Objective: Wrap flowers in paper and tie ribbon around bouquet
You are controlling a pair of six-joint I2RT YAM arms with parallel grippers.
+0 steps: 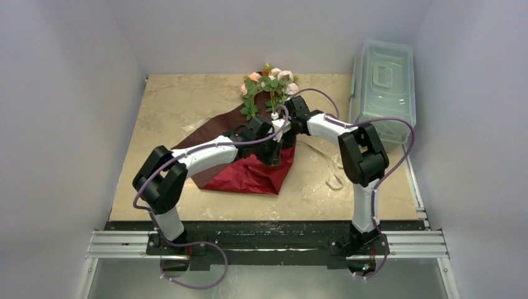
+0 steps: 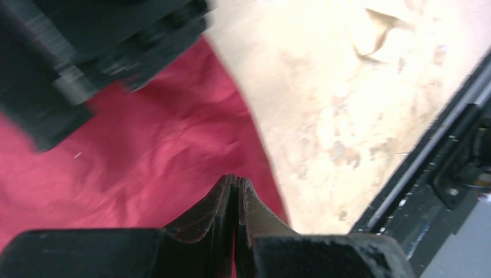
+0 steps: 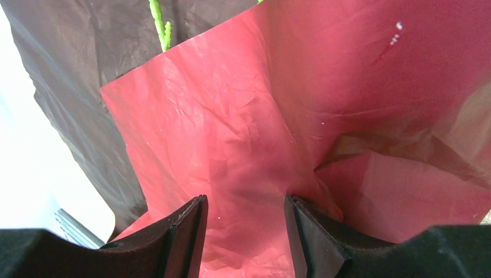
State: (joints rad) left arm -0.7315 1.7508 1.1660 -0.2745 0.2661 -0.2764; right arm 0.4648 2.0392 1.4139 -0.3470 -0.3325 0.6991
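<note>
Paper: the sheet (image 1: 249, 177) lies across the middle of the surface (image 1: 180, 99), dark face up at the far left and the near part turned over to show bright red. The fold looks begun so the red face ends up outside the cone.
Flowers: the sprigs (image 1: 269, 84) rest on the sheet's far part with blooms past its edge. That placement lets the stems be covered while the heads show.
Left hand: the left hand (image 2: 235, 180) has its fingers pressed together over the red face. A red sliver shows between them, but it pinches nothing and is moving above the sheet.
Right hand: the right hand (image 3: 243, 200) stands about half open. Crumpled red paper lies just beyond its fingers and nothing is clamped. It seems placed to gather the raised crease.
Ribbon: the cream strip (image 1: 336, 180) lies loose on the surface to the right of the sheet, ready for tying and not yet used.
Box: a clear lidded box (image 1: 383, 81) sits at the far right, well apart from the work.
</note>
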